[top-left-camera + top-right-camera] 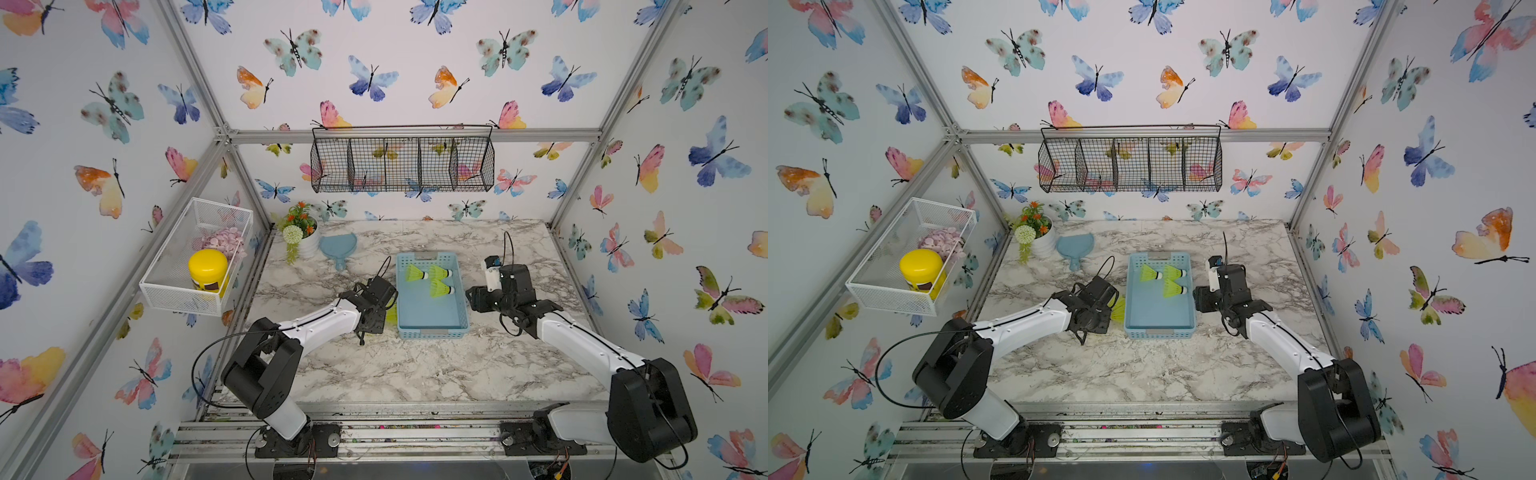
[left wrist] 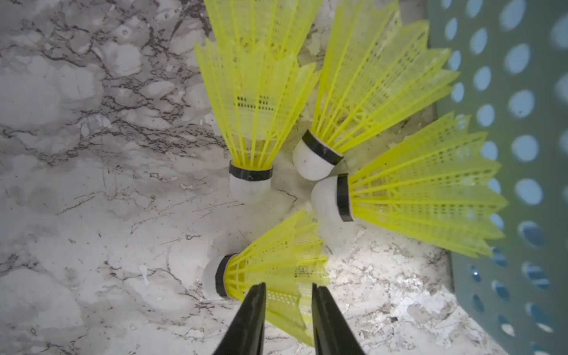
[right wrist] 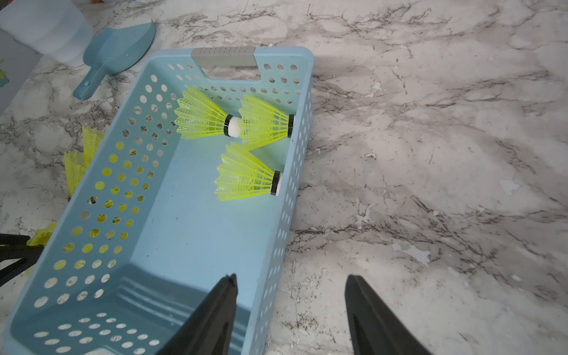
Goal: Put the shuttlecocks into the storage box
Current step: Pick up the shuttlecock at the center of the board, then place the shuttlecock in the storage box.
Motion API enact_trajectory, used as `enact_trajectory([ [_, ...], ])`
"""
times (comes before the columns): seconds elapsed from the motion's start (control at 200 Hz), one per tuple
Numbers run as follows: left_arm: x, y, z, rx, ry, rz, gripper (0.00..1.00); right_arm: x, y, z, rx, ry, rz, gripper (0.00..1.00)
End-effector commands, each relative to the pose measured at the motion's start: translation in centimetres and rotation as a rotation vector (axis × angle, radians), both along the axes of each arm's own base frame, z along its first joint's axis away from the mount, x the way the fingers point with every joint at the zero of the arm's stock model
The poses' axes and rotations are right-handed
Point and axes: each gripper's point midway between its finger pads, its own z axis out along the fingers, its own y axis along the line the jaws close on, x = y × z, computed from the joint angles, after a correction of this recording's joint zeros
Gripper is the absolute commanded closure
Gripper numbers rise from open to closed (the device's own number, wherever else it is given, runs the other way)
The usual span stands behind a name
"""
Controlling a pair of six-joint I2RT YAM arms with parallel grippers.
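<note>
Shuttlecocks (image 1: 434, 279) are split between two places. Three lie on their sides in the far end of the storage box (image 1: 432, 331), which sits mid-table. A cluster of others (image 2: 362, 83) lies on the marble tabletop (image 1: 374, 374) just left of the box's left wall, some skirts touching it.

The left gripper (image 2: 288, 285) is down at that cluster. Its jaws stand narrow on either side of the yellow skirt of the nearest shuttlecock (image 2: 276, 267), which lies with its white tip pointing away from the box. Whether the fingers already pinch the skirt or only flank it cannot be told.

The right gripper (image 3: 291, 276) hangs about half open just outside the middle of the box's right wall, with nothing between its fingers.

The step in hand looks like the pick of a fourth shuttlecock. The next move probably calls for a firm but gentle squeeze on the springy skirt. A straight lift should follow, so the neighbours are not dragged along, then a short carry right over the perforated wall to release above the bare near floor of the box.
</note>
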Motion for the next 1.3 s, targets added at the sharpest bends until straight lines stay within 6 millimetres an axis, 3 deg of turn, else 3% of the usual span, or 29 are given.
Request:
enact_trajectory([
  [0.0, 0.4, -0.1, 0.1, 0.016, -0.012, -0.001, 0.77, -0.3, 0.2, 0.3, 0.025, -0.007, 0.008, 0.37],
  [0.19, 0.3, 0.4, 1.1, 0.032, -0.041, 0.025, 0.97, -0.4, 0.4, 0.3, 0.032, -0.006, 0.021, 0.37],
  [0.38, 0.3, 1.2, 3.5, 0.024, -0.104, 0.054, 1.0, -0.4, 0.7, 0.6, 0.038, -0.017, 0.04, 0.37],
  [0.596, 0.7, 1.7, 8.2, -0.011, -0.209, 0.07, 1.0, -0.6, 1.6, 1.5, 0.065, -0.04, 0.098, 0.37],
  [0.796, 1.2, 1.5, 14.5, -0.104, -0.342, 0.069, 1.0, -1.0, 3.2, 2.9, 0.093, -0.101, 0.219, 0.36],
  [0.926, 1.6, 0.1, 19.0, -0.251, -0.443, 0.039, 1.0, -1.6, 4.7, 4.5, 0.11, -0.207, 0.347, 0.37],
  [1.056, 1.6, -2.9, 22.7, -0.463, -0.503, -0.05, 1.0, -3.8, 6.7, 6.9, 0.127, -0.432, 0.531, 0.4],
  [1.161, 1.5, -5.5, 24.6, -0.623, -0.492, -0.115, 1.0, -4.8, 7.6, 8.7, 0.136, -0.58, 0.598, 0.39],
  [1.296, 1.2, -8.8, 26.3, -0.801, -0.449, -0.19, 1.0, -4.4, 8.8, 9.4, 0.129, -0.612, 0.631, 0.39],
])
